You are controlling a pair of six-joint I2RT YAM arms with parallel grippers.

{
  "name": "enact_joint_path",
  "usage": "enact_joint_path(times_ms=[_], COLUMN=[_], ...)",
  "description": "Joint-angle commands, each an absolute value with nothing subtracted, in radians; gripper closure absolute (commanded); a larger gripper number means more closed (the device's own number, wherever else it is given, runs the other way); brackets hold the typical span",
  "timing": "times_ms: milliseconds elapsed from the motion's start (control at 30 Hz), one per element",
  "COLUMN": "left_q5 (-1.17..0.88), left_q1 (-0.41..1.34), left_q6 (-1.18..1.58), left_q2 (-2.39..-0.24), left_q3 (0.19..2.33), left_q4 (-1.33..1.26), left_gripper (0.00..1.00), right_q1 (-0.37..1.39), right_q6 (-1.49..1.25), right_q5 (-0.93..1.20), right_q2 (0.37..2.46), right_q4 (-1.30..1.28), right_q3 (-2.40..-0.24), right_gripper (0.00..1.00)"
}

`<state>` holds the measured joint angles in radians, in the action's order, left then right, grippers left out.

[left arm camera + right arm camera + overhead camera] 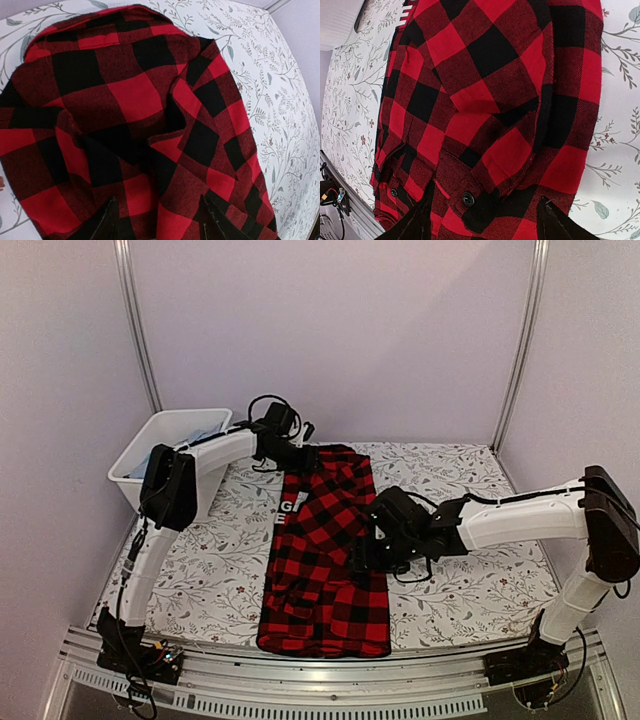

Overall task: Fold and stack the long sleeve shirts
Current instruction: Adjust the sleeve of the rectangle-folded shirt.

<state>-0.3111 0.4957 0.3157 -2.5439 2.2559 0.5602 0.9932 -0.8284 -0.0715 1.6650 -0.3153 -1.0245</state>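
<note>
**Floral table, one checked shirt laid lengthwise between two arms**

Flower-printed cloth covers the table, which has a metal rail along its near edge where both arm bases are bolted. Just behind the rail lies the hem of a red-and-black checked shirt. It lies along the middle of the table as a long narrow shape, running from the near edge toward the far wall, with its sides folded in over the body.

About halfway up the shirt, the right gripper reaches in from the right and hovers over the shirt's right side. Its fingers are spread wide with nothing pinched between them. Under them is a folded sleeve end with a dark button.

Further back, on the shirt's left edge, large white letters show.

At the far end of the shirt, the left gripper sits over the bunched collar area. Its two dark fingers stand apart with rumpled cloth filling the gap. Whether they are pinching that cloth cannot be told from the wrist view.

Beyond the left arm's elbow, at the far left corner of the table, stands a white plastic bin, tilted slightly. Plain pale walls close in the back and both sides.
</note>
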Motion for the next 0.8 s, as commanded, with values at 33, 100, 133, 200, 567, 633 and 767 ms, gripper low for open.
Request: enact_joint_path(times_ms=[33, 100, 133, 200, 567, 633, 767], left_q5=[-0.333, -0.334, -0.338, -0.342, -0.361, -0.361, -0.361], left_q1=[0.508, 0.51, 0.511, 0.512, 0.516, 0.515, 0.516], left_q6=[0.317, 0.318, 0.32, 0.321, 0.322, 0.32, 0.315], left_q2=[-2.599, -2.611, -2.617, -2.625, -2.64, -2.638, -2.637], left_q3=[2.315, 2.33, 2.337, 2.346, 2.363, 2.364, 2.368], left_q4=[0.558, 0.557, 0.556, 0.556, 0.53, 0.525, 0.513], left_gripper=[0.48, 0.5, 0.51, 0.52, 0.75, 0.82, 0.9], right_q1=[0.953, 0.95, 0.95, 0.95, 0.944, 0.944, 0.944], right_q6=[-0.855, -0.857, -0.859, -0.867, -0.896, -0.898, -0.899], right_q5=[0.052, 0.075, 0.081, 0.087, 0.09, 0.087, 0.095], right_q2=[1.631, 1.641, 1.646, 1.655, 1.682, 1.683, 1.693], right_q4=[-0.178, -0.162, -0.159, -0.158, -0.167, -0.169, -0.164], right_q3=[-0.97, -0.967, -0.969, -0.967, -0.941, -0.935, -0.935], right_gripper=[0.36, 0.4, 0.42, 0.47, 0.57, 0.57, 0.59])
